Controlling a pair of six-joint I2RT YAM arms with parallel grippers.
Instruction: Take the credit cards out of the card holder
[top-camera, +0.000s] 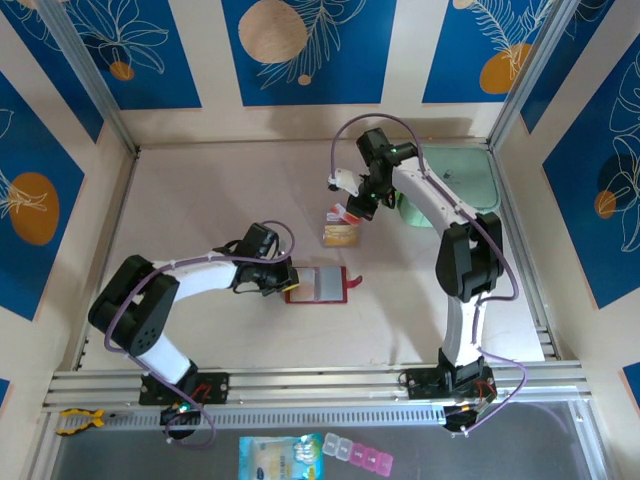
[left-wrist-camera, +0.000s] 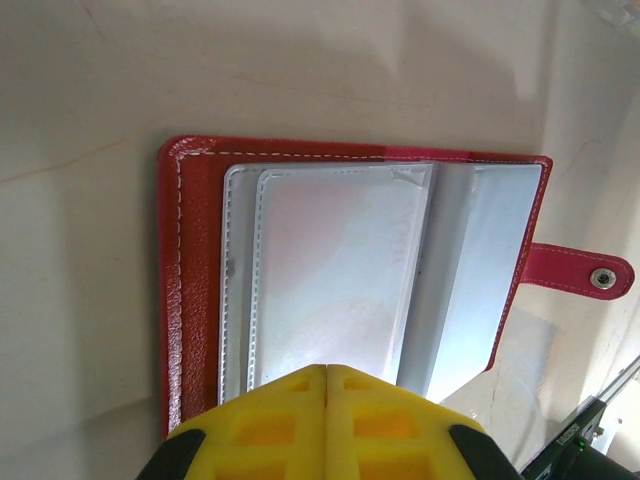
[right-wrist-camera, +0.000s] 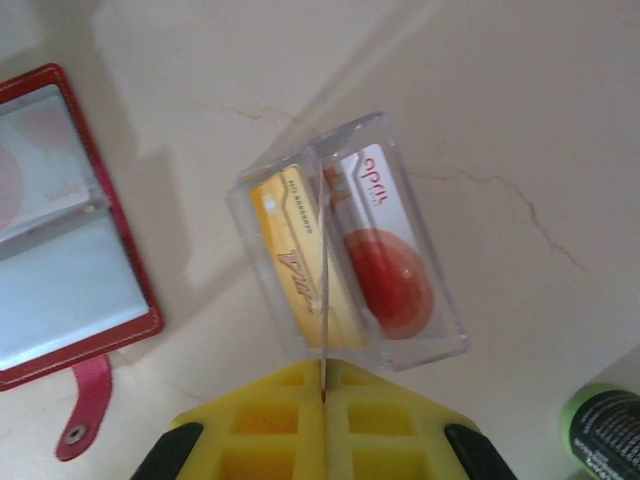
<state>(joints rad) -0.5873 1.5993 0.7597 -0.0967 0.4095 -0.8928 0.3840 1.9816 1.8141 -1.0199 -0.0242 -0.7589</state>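
Observation:
The red card holder (top-camera: 318, 285) lies open on the table, its greyish clear pockets (left-wrist-camera: 340, 270) facing up and its snap tab (left-wrist-camera: 585, 272) out to the right. My left gripper (left-wrist-camera: 328, 372) is shut with most likely a thin clear pocket page between its fingers, and its tips rest over the near edge of the pockets. It sits at the holder's left edge (top-camera: 285, 280). My right gripper (right-wrist-camera: 324, 385) is shut on a thin credit card (right-wrist-camera: 323, 280) seen edge-on. It hangs above a clear sleeve (right-wrist-camera: 350, 240) that shows a tan-gold face and a white-and-red face. The card holder (right-wrist-camera: 60, 250) lies to its left.
A mint green case (top-camera: 450, 180) lies at the back right, just behind the right arm. A green-capped item (right-wrist-camera: 605, 430) stands near the right gripper. Blue-patterned walls and metal rails close in the table. A packet (top-camera: 280, 458) and a pill box (top-camera: 355, 455) lie in front of the arm bases.

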